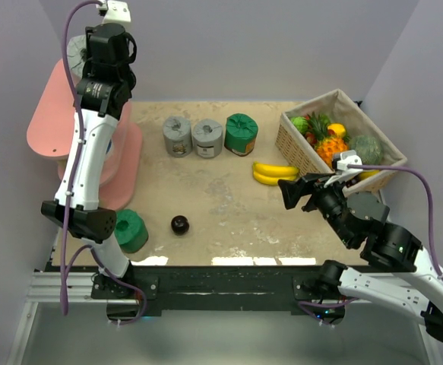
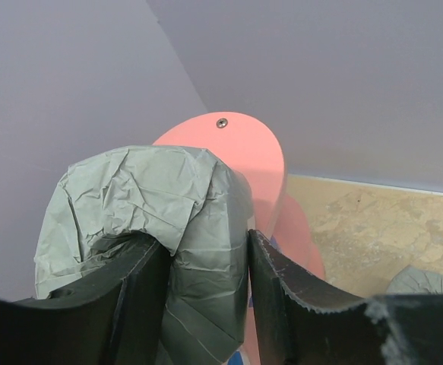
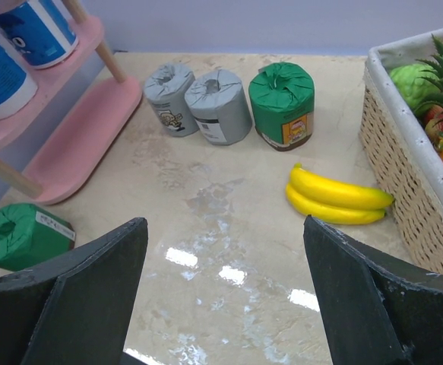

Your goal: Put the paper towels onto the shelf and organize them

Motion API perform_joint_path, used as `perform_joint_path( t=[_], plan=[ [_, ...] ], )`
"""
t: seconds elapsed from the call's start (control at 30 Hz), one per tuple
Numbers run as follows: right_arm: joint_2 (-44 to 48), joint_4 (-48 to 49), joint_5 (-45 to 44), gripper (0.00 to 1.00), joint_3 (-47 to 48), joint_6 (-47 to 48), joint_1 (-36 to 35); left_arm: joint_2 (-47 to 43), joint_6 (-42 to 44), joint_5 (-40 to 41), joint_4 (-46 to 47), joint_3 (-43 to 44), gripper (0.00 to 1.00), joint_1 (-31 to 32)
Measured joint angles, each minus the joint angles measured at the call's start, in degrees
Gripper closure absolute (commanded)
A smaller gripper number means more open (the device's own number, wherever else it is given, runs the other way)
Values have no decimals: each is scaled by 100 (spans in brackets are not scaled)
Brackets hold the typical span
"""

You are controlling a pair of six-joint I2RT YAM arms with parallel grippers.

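My left gripper (image 2: 206, 281) is partly open around a grey paper towel roll (image 2: 168, 205) and holds it above the far end of the pink shelf's top board (image 2: 244, 152). In the top view this roll (image 1: 74, 53) is at the back left over the shelf (image 1: 42, 125). Two white-and-blue rolls (image 3: 35, 26) stand on the shelf's upper board. Two grey rolls (image 1: 177, 135) and a green roll (image 1: 241, 134) stand in a row on the table. Another green roll (image 1: 131, 230) lies by the left arm's base. My right gripper (image 3: 225, 281) is open and empty above the table.
A wicker fruit basket (image 1: 293, 141) stands at the back right, with bananas (image 1: 274, 173) beside it. A small dark ball (image 1: 179, 224) lies near the front. Walls close in behind and to the left of the shelf.
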State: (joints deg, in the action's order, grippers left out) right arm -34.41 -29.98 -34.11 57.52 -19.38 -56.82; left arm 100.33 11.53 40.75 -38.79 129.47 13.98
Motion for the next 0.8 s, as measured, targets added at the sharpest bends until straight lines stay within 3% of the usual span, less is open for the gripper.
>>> perform_joint_path(
  t=[0.3, 0.8],
  plan=[
    [33, 2, -87, 12, 0, 46, 0, 55, 262, 116, 317, 90, 41, -9],
    [33, 4, -74, 12, 0, 57, 0, -184, 577, 289, 933, -149, 42, 96]
  ],
)
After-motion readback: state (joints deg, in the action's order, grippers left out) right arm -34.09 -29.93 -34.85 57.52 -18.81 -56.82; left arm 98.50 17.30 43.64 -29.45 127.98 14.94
